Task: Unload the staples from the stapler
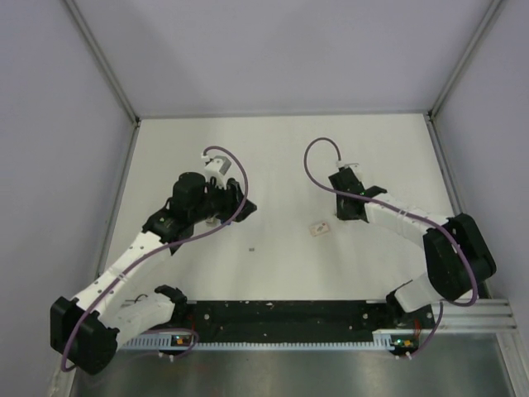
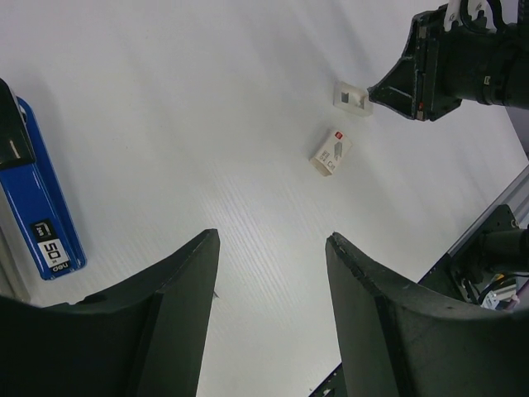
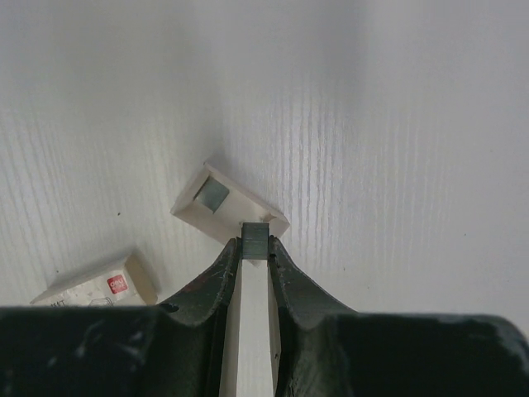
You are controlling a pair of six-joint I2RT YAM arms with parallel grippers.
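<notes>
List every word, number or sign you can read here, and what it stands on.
"50": black label on the blue stapler.
Print beside it: too blurred to read.
Red mark and print on the small box: too small to read.

Your table (image 3: 397, 124) is matt white with a fine ribbed grain; the open box (image 3: 248, 217) on it looks like dull cream card, and the printed box (image 3: 95, 285) just beside it is the same card with a glossier red label. Right by the open box, the staples (image 3: 254, 240) pinched in your right gripper (image 3: 254, 246) read as dull-sheened grey metal between matt black plastic fingers (image 3: 211, 285). Well apart from the open box, the stapler (image 2: 41, 215) is smooth, faintly shiny blue plastic.
</notes>
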